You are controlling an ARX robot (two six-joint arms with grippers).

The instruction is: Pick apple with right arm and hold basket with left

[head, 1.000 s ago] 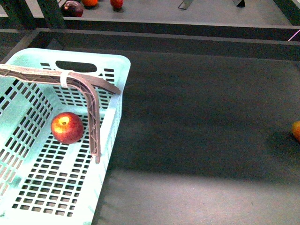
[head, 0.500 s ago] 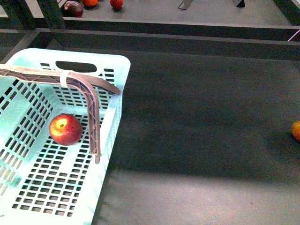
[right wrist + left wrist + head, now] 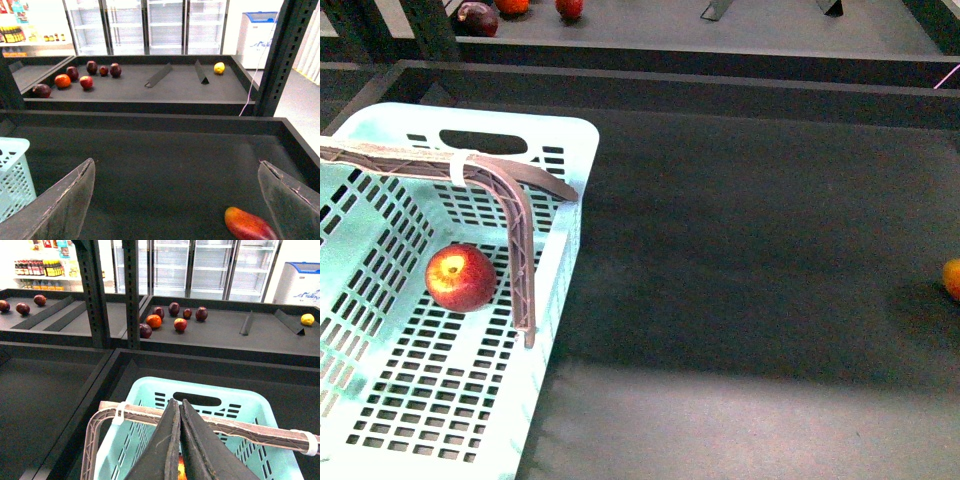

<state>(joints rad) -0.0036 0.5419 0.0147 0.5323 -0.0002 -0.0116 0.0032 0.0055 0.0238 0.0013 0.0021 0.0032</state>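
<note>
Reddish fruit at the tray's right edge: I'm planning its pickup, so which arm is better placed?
Right: the right fingers are open facing the fruit; the left fingers are shut, short of the basket handle.

Red-yellow apple (image 3: 461, 278), slotted mint basket (image 3: 560, 255)

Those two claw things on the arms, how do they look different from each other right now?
The left end effector has its dark jaws pressed together, while the right end effector has its jaws spread wide. The left one is short of the basket, pointing toward it; the right one has only dark shelf surface between its jaws, with a reddish-orange fruit lying nearby. Both are two-fingered.
</note>
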